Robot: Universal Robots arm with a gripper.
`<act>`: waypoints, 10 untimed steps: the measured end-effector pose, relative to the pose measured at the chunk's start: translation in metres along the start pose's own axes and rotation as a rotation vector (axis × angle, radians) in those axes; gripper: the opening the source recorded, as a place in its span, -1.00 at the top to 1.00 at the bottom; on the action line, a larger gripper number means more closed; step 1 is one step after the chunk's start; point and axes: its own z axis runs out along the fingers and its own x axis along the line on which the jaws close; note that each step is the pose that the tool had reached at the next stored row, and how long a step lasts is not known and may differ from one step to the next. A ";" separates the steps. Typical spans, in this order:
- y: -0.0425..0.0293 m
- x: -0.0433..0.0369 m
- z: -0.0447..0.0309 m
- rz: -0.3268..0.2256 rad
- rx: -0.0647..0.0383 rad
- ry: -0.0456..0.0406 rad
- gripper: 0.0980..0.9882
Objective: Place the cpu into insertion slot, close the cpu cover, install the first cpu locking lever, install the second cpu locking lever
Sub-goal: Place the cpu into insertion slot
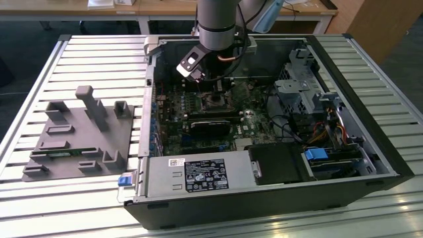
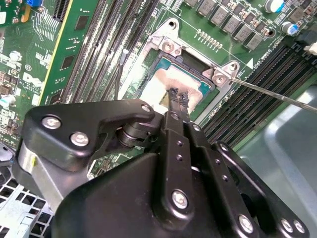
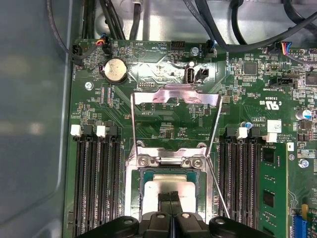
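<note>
The cpu (image 3: 163, 187) lies flat in the insertion slot (image 3: 146, 174), its silver-grey top showing in both wrist views (image 2: 157, 85). My gripper (image 3: 170, 198) stands right over the chip's middle, fingertips (image 2: 173, 94) pressed together at or just above its top, with nothing between them. The cpu cover (image 3: 176, 95) is swung open and stands up past the socket, green board showing through its window. Two thin locking levers stick out unlatched beside the socket (image 2: 277, 94). In the exterior view the gripper (image 1: 213, 91) reaches down into the open case above the slot (image 1: 217, 103).
Long black memory slots (image 3: 96, 183) flank the socket on both sides (image 3: 245, 178). A coin battery (image 3: 115, 70) and cables sit beyond the cover. A black block (image 1: 210, 129) lies near the socket, the power supply (image 1: 191, 176) in front, a grey fixture (image 1: 79, 134) at the exterior view's left.
</note>
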 end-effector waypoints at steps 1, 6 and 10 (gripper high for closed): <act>0.0000 0.0000 -0.0002 0.000 0.000 0.0000 0.98; 0.0000 0.0000 -0.0005 0.000 0.000 0.0001 0.98; 0.0001 0.0000 -0.0015 0.000 0.000 0.0001 0.98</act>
